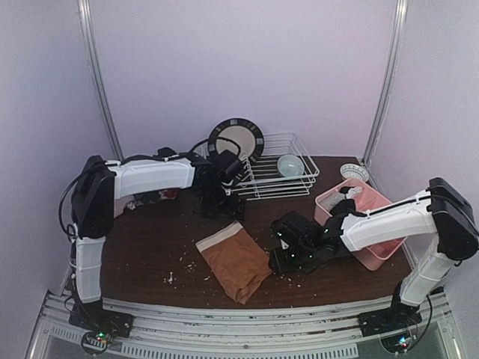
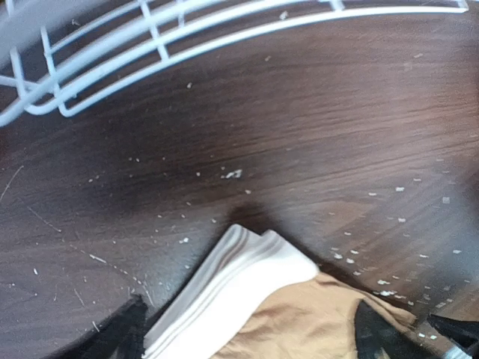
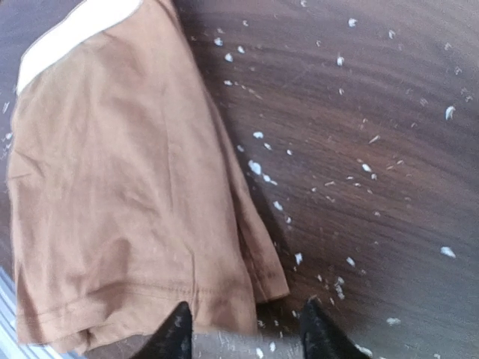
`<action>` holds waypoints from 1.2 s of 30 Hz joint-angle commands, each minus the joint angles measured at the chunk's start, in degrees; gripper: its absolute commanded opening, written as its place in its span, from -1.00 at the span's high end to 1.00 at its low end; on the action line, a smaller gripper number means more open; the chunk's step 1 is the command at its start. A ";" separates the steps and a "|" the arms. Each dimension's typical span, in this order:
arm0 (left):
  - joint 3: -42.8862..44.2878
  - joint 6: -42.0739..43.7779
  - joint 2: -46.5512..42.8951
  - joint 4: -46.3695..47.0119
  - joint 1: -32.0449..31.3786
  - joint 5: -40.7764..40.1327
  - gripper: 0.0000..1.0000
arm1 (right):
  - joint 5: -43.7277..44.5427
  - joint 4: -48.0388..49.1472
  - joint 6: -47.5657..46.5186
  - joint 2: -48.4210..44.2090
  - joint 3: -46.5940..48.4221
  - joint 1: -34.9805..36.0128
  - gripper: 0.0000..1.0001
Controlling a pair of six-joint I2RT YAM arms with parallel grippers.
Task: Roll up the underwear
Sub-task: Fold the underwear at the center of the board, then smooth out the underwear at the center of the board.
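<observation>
Left arm and right arm are stretched over the worktop, where brown underwear is laid flat near the front edge between an empty, wide-open left claw at its pale waistband and an empty, half-open right claw at its hem.

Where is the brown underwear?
In the top view, the brown underwear lies flat near the front middle of the table, left of the pink tray.
</observation>
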 commanded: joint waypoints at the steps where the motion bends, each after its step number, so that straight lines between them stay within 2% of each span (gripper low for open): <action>1: -5.97 2.04 -11.55 4.20 -0.02 1.31 -0.96 | 2.06 -4.87 -1.42 -5.28 3.70 1.39 0.00; 4: -17.56 0.70 -19.52 13.41 0.00 4.79 -0.76 | -0.41 -2.51 -2.80 -3.32 6.07 1.87 0.17; 6: -25.23 -0.09 -22.39 22.12 0.05 9.02 -0.38 | -1.60 -2.36 -3.30 0.14 8.57 2.09 0.42; 8: -29.89 -0.65 -22.45 26.51 0.06 11.05 0.09 | -2.15 -2.35 -3.41 3.49 10.52 2.26 0.63; 10: -33.14 -0.02 -21.13 30.39 -0.04 12.56 0.60 | -2.38 -1.71 -3.25 5.57 11.02 2.59 0.69; 11: -34.65 0.04 -20.53 32.43 0.04 12.68 0.70 | -2.05 -1.48 -3.20 6.04 10.81 2.88 0.70; 14: -37.64 -0.12 -18.57 36.21 0.05 11.17 0.81 | -0.23 -0.58 -3.43 5.36 9.21 4.98 0.67; 17: -38.41 -0.30 -17.20 36.90 0.06 10.08 0.93 | 1.46 0.86 -3.64 3.59 8.19 7.66 0.51; 20: -39.92 -0.59 -16.53 37.80 0.07 9.06 0.98 | 3.65 0.61 -3.60 2.94 10.20 10.33 0.37; 23: -41.77 -0.56 -16.08 38.56 0.06 8.86 1.00 | 4.57 -0.29 -5.07 4.57 13.98 12.86 0.32; 28: -44.06 -0.16 -16.63 38.94 0.06 8.29 1.00 | 5.98 -5.87 -6.70 12.10 20.90 15.03 0.49; 31: -43.71 0.45 -16.09 37.93 0.00 8.06 1.00 | 6.58 -7.41 -6.24 15.05 21.36 15.76 0.60; 36: -43.59 0.67 -15.16 37.99 0.01 8.25 1.00 | 7.85 -8.87 -3.99 16.56 19.12 18.05 0.66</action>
